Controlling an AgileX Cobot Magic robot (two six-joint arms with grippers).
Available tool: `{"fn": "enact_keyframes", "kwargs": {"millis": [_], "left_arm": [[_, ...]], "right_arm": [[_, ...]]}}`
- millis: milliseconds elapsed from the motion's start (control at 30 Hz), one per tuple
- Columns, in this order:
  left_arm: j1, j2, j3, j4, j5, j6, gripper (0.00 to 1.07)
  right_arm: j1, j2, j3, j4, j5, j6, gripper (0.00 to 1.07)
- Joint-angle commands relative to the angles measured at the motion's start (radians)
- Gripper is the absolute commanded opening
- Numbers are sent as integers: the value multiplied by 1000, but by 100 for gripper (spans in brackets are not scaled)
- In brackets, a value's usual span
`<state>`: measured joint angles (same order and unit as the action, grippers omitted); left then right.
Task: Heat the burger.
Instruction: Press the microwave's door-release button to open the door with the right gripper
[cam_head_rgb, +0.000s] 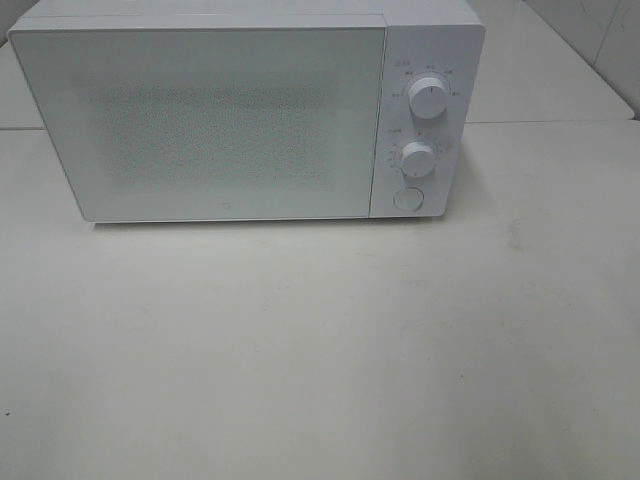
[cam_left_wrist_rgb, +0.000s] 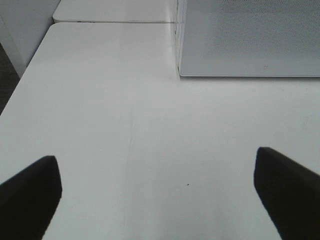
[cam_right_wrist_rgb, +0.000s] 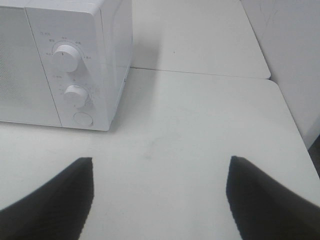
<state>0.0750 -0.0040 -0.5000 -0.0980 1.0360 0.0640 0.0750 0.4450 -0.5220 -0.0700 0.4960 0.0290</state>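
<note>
The burger is out of view in all three views. A white microwave (cam_head_rgb: 230, 110) stands at the back of the white table with its door shut; two round knobs (cam_head_rgb: 429, 97) and a round button (cam_head_rgb: 407, 198) sit on its right panel. My left gripper (cam_left_wrist_rgb: 157, 195) hangs open over bare table left of the microwave (cam_left_wrist_rgb: 250, 37), nothing between its dark fingers (cam_left_wrist_rgb: 30, 195). My right gripper (cam_right_wrist_rgb: 160, 197) is open over bare table right of the microwave (cam_right_wrist_rgb: 65, 60), with nothing between its fingers (cam_right_wrist_rgb: 260, 200). Neither gripper shows in the exterior high view.
The white table (cam_head_rgb: 320, 350) stretches in front of the microwave. A second white tabletop (cam_right_wrist_rgb: 200, 35) adjoins behind it. A pale wall (cam_right_wrist_rgb: 295, 60) rises at the right edge, and the table's left edge (cam_left_wrist_rgb: 20, 85) drops to a dark floor.
</note>
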Motion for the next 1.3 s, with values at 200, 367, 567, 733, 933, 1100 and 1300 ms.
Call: {"fn": "enact_keyframes", "kwargs": {"millis": [200, 367, 567, 733, 933, 1100, 1300], "left_arm": [[-6, -23, 3, -5, -8, -4, 98], [-6, -23, 3, -5, -8, -4, 98], [-6, -23, 3, -5, -8, -4, 98], [-6, -23, 3, -5, -8, -4, 98], [-6, -23, 3, -5, -8, -4, 98], [-6, -23, 3, -5, -8, -4, 98], [-6, -23, 3, -5, -8, -4, 98]], "right_arm": [[-4, 228, -7, -4, -229, 5, 74], [-4, 321, -7, -4, -332, 5, 74], [-4, 456, -7, -4, -508, 18, 74], [-4, 558, -7, -4, -671, 30, 74], [-4, 683, -7, -5, -850, 29, 74], [1, 776, 40, 6, -1063, 23, 74], [107, 854, 146, 190, -1372, -113, 74]]}}
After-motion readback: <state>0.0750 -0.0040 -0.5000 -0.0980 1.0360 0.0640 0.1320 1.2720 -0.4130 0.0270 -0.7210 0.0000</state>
